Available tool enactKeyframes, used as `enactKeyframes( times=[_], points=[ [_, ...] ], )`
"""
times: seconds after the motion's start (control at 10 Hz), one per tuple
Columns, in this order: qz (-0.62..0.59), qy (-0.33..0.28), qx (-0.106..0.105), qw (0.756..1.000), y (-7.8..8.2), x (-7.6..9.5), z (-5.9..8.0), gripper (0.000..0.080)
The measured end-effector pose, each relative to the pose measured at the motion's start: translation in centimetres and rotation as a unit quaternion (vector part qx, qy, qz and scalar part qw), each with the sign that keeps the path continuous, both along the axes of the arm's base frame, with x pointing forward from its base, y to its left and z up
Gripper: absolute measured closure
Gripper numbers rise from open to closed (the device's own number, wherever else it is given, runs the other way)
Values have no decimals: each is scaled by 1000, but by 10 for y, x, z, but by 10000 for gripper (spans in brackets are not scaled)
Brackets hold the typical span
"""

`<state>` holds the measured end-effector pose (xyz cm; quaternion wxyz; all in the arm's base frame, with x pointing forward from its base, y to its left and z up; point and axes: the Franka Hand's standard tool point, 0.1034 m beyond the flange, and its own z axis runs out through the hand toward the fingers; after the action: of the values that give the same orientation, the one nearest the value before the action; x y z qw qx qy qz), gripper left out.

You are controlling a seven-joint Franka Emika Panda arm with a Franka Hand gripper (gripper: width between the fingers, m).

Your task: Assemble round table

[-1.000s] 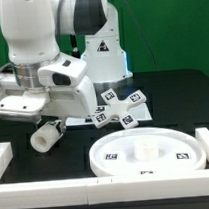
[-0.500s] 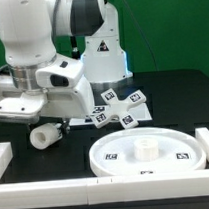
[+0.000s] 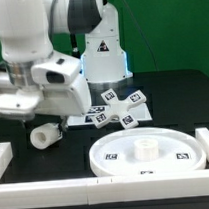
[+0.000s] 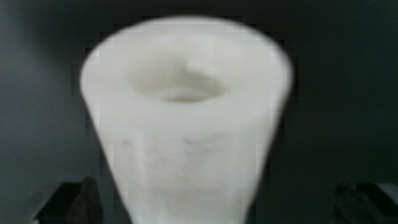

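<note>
The white cylindrical leg (image 3: 41, 135) lies on the black table at the exterior view's left, its open end toward the camera. My gripper (image 3: 33, 119) hangs tilted right over it. In the wrist view the leg (image 4: 187, 110) fills the middle, and my gripper (image 4: 217, 208) straddles it: the dark fingers (image 4: 75, 200) stand on both sides with a gap to the leg, so it is open. The round disc (image 3: 113, 152) with its central hub (image 3: 145, 147) lies at the front. The cross-shaped base (image 3: 120, 107) lies behind it.
White border rails run along the front (image 3: 107, 184), the left (image 3: 4, 157) and the right (image 3: 207, 146) of the work area. The arm's white pedestal (image 3: 102, 58) stands behind the cross-shaped base.
My hand has drifted slightly up and toward the exterior view's left. The leg's end shows in about the same place. The disc and cross-shaped base have not moved.
</note>
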<state>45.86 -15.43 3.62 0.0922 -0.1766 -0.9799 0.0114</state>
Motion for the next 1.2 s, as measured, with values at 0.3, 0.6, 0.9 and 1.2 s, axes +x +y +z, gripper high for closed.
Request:
enactKeyframes(
  times=[0.3, 0.6, 0.9, 1.2],
  points=[
    [-179, -22, -38, 983, 7, 19, 22, 150],
    [-359, -33, -69, 930, 16, 42, 38, 150],
    [-469, -33, -83, 879, 23, 46, 39, 150],
    [-558, -31, -96, 824, 24, 46, 38, 150]
  ],
)
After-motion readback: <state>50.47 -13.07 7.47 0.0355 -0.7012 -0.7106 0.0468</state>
